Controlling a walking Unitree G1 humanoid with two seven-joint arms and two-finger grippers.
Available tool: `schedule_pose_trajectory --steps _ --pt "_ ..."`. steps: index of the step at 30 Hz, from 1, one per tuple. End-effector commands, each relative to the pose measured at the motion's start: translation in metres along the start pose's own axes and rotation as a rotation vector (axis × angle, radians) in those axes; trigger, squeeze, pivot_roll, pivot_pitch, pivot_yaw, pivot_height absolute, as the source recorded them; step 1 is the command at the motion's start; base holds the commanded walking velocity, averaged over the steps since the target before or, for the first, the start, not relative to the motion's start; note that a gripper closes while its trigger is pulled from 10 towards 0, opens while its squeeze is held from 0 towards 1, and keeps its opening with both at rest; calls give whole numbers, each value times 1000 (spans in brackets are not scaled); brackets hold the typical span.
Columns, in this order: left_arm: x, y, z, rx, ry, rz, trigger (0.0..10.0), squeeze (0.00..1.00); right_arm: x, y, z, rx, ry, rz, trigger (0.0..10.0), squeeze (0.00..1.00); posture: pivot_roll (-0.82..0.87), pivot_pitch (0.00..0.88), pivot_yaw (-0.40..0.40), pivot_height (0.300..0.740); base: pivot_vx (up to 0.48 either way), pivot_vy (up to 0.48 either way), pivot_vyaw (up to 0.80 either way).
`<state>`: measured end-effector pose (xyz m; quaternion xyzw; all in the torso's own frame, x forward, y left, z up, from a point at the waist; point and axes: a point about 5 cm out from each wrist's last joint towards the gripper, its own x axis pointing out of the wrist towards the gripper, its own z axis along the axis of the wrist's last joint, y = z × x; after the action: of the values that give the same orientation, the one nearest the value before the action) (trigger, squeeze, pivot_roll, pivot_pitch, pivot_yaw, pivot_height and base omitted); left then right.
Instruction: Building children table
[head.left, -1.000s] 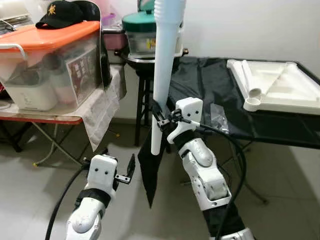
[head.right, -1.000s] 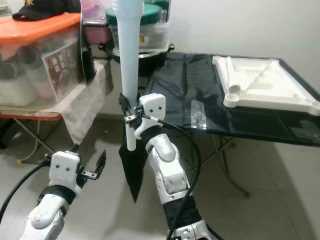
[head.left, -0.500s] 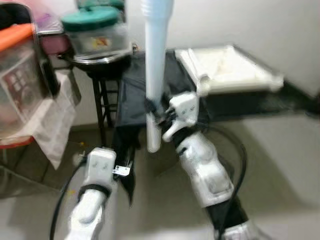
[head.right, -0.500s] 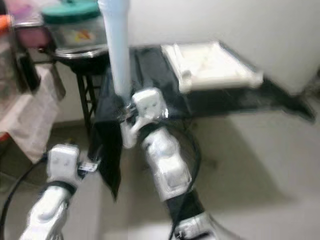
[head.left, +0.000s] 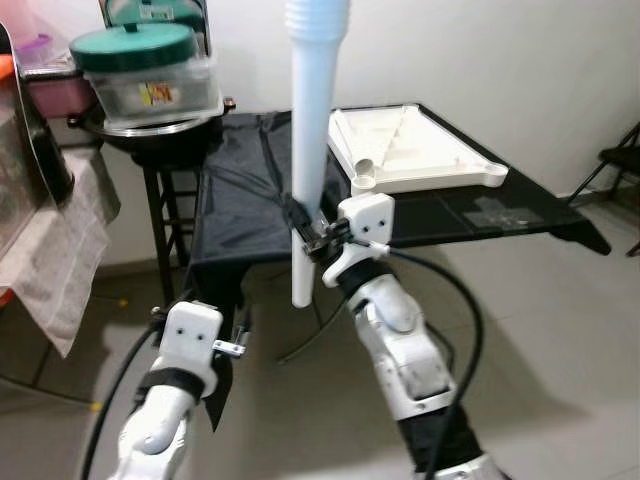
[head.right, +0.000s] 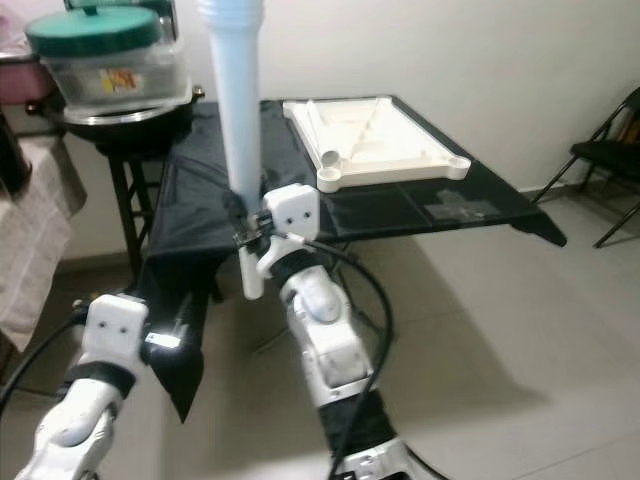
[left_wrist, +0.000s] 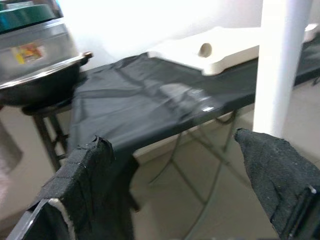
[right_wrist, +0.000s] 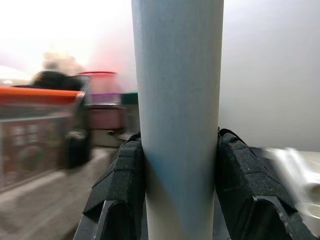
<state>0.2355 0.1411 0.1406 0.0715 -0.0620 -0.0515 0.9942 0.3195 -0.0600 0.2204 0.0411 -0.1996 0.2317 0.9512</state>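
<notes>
- Left eye view gave me open pale floor (head.left: 560, 340) to the robot's right and ahead, with a dark folding chair (head.left: 620, 165) at the far right edge by the wall.
- I saw the folding table (head.left: 500, 215) draped in a black cloth (head.left: 230, 215), its near edge just beyond my right gripper (head.left: 312, 235), the cloth hanging off the left corner towards the floor.
- To the left, a stool (head.left: 160, 190) carried a metal pan and a clear container with a green lid (head.left: 145, 70); a cloth-covered table edge (head.left: 50, 260) closed that side.
- I had the right gripper clenched on the white table leg (head.left: 312, 150), holding it upright in front of the black table; in the right wrist view both pads (right_wrist: 120, 185) pressed its sides.
- The leg was a plain pale tube, wider and stepped at the top, narrowing towards the rounded lower end below the grip.
- The white tabletop (head.left: 420, 150) lay upside down on the black cloth, ribs showing, with round sockets at its corners.
- My left gripper (left_wrist: 175, 165) hung low by the hanging cloth, fingers spread apart and holding nothing.
- The container bore a red and yellow label (head.left: 155, 93); I could not read it.
</notes>
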Motion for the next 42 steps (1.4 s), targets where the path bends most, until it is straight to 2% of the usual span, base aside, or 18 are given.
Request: schedule_pose_trajectory --steps 1,4,13,19,42 --pt "-1 5 -5 16 22 12 10000 0 3 7 4 9 -25 26 10000 0 -10 0 15 740 0 -469 0" --pt "-1 5 -5 15 22 11 10000 0 3 7 3 4 -20 29 10000 0 -10 0 15 740 0 -467 0" --pt "0 5 -4 23 17 4 10000 0 2 9 2 -22 -13 37 10000 0 -9 0 16 740 0 -465 773" --pt "0 5 -3 34 16 2 10000 0 2 7 2 0 -17 28 10000 0 -10 0 19 740 0 -464 0" --pt "0 3 -3 30 5 -19 10000 0 1 7 0 -10 -14 31 10000 0 -15 0 25 740 0 -457 0"
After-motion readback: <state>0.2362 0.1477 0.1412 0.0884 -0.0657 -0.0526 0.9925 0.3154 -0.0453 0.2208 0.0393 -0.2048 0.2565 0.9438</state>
